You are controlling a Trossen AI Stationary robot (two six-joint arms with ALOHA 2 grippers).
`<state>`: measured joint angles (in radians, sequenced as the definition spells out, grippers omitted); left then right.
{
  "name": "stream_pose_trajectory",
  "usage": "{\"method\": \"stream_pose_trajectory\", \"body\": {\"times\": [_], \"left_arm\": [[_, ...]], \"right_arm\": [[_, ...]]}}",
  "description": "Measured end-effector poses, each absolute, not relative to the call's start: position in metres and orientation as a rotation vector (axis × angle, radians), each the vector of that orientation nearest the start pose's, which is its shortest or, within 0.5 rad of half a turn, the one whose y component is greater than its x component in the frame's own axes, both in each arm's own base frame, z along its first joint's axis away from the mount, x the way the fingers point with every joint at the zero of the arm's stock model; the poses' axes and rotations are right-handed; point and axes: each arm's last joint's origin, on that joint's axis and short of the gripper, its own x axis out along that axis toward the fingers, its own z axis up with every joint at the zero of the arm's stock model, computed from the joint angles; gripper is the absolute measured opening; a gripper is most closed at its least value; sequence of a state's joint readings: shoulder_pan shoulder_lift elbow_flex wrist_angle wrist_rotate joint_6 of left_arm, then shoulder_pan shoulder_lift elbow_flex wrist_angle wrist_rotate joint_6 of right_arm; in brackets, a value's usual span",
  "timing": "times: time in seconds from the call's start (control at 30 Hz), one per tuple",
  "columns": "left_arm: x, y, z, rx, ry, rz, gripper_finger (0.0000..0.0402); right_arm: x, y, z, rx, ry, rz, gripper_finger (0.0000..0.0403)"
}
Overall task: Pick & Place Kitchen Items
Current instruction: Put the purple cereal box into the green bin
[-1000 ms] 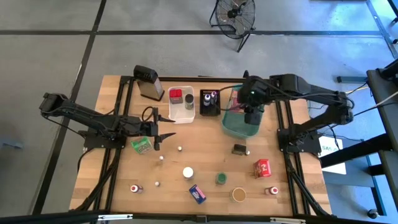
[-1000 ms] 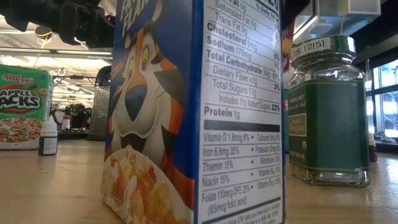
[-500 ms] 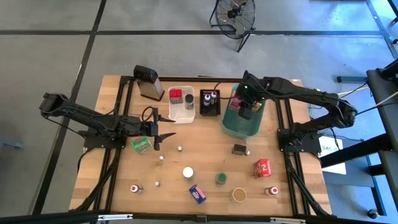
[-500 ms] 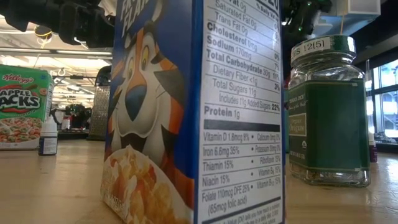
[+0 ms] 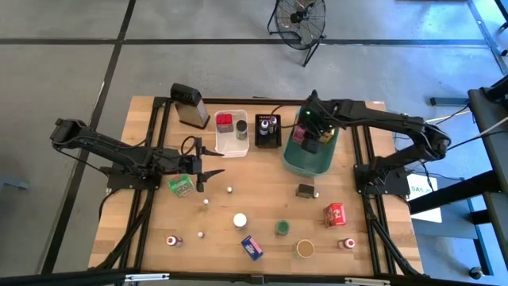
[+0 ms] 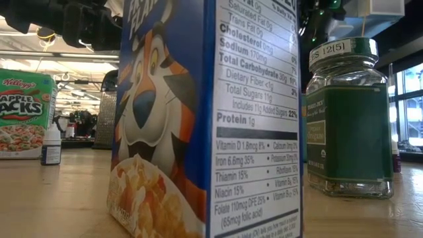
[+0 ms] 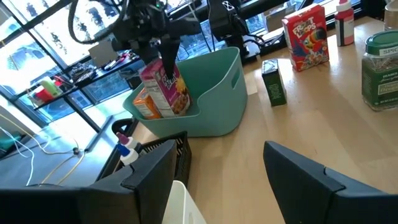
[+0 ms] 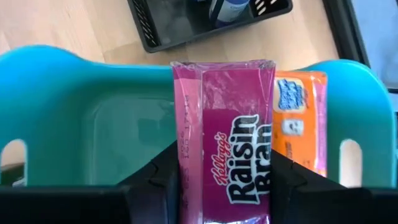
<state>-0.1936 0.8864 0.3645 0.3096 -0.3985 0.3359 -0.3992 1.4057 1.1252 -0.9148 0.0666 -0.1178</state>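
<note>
The right gripper [image 5: 309, 140], clamped on the pink box [image 8: 224, 143], has lowered into the teal basket [image 5: 295, 162] beside the orange box [image 8: 300, 118], nearing release, while the left gripper [image 5: 199, 179] hangs open over the table [image 5: 143, 238].

A teal plastic basket with cut-out handles [image 5: 311, 161] sits directly under the right gripper, on the pale wooden tabletop [image 5: 151, 230]. Just beside that gripper, toward the left arm, is a small black slotted tray [image 5: 268, 141], then a white rectangular plastic bin [image 5: 230, 147]. A metal box grater with a black handle [image 5: 190, 106] stands beyond the left gripper. A black floor fan [image 5: 299, 17] stands well beyond the table.
</note>
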Motion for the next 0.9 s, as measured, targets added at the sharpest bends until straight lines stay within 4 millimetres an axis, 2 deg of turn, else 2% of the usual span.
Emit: {"method": "stream_pose_trajectory", "body": {"times": [0.17,0.37,0.9], "left_arm": [[0.186,-0.025,0.218,0.396,0.236,0.168,0.0237],[0.186,-0.025,0.218,0.395,0.237,0.168,0.0237],[0.186,-0.025,0.218,0.395,0.237,0.168,0.0237]], "right_arm": [[0.25,-0.108,0.252,0.084,1.253,-0.315,0.0146],[0.254,-0.11,0.244,0.089,1.283,-0.31,0.0174],[0.256,-0.113,0.241,0.111,1.278,-0.296,0.0253]]}}
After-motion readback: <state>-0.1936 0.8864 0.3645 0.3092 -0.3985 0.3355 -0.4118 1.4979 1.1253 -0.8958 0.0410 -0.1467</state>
